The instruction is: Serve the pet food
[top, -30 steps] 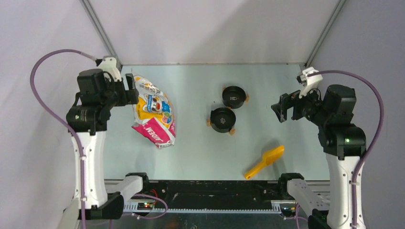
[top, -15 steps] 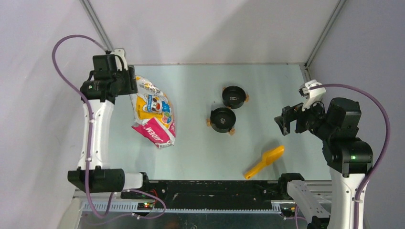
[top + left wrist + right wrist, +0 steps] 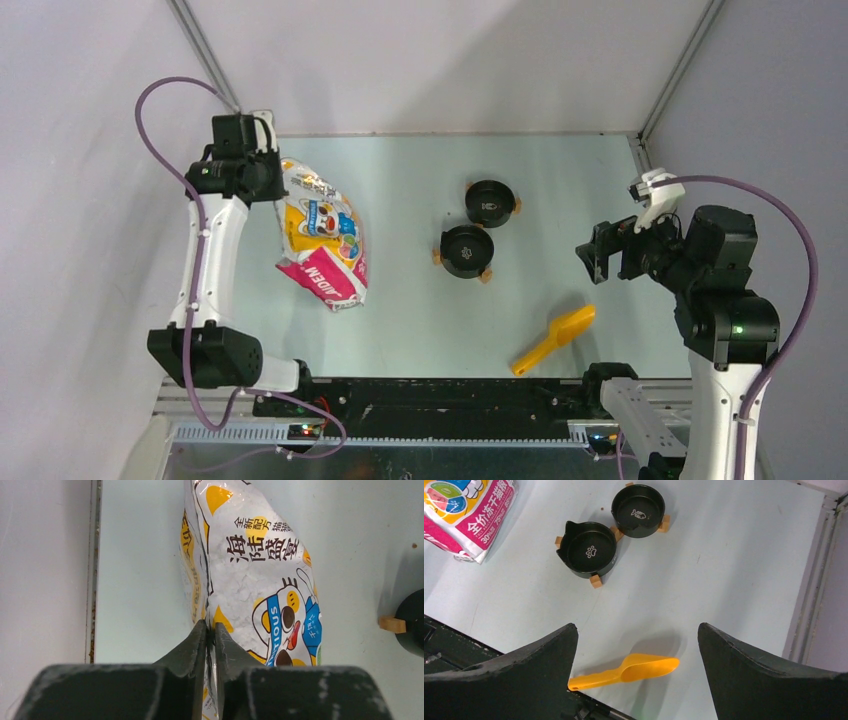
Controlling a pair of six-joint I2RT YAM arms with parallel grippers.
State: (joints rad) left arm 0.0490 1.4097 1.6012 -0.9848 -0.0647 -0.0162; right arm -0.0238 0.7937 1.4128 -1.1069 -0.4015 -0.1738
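No pet food shows in any view. The white, yellow and pink cartoon-cat bag [image 3: 322,235] is at the table's left. My left gripper [image 3: 270,176] is at the bag's far end, and in the left wrist view it [image 3: 210,625] is shut on the bag's [image 3: 255,575] thin edge, which runs between the jaws. My right gripper [image 3: 592,250] hangs open above the right side of the table. In the right wrist view it [image 3: 636,625] holds nothing, and the yellow scoop [image 3: 629,670] lies on the table below it.
Two black bowls [image 3: 490,203] [image 3: 467,250] on small wooden feet stand mid-table; their printed bottoms [image 3: 638,503] [image 3: 589,549] are bare. The yellow scoop [image 3: 555,338] lies near the front edge at right. Metal frame posts rise at both far corners.
The left arm has come down and its jaws have closed on the bag's edge. The right gripper shifted slightly right and toward the front, still open.
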